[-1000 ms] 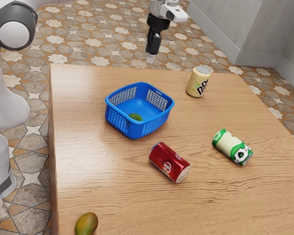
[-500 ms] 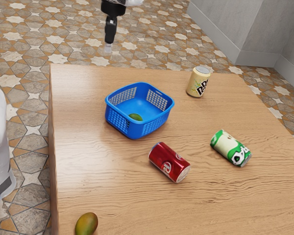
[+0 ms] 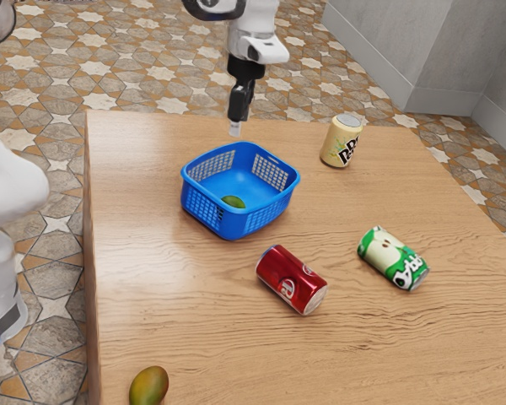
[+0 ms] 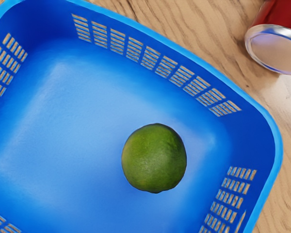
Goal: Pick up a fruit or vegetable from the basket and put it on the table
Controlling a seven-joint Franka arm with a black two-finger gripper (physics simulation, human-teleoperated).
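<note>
My gripper (image 3: 235, 126) hangs in the air above the basket's far rim in the exterior view, pointing down; whether it is open or shut cannot be made out. Below it on the wooden table (image 3: 177, 312) stands the blue basket (image 3: 251, 221). A round green lime (image 3: 234, 202) lies on the basket floor, partly hidden by the near wall. Looking down into the basket (image 4: 87, 111), the wrist view has the whole lime (image 4: 154, 158) near one corner, apart from the walls. A greenish-brown mango (image 3: 149, 386) rests on the table near the exterior view's lower left.
A red can (image 3: 292, 280) lies on its side close to the basket; its end (image 4: 276, 48) appears beyond the rim in the wrist view. Farther to the exterior view's right lies a green-and-cream can (image 3: 393, 258). A pale yellow can (image 3: 341, 141) stands upright near the far edge.
My gripper swung to the exterior view's left, then came back right and lower, nearer the basket. The green-and-cream can has rolled slightly to the exterior view's left.
</note>
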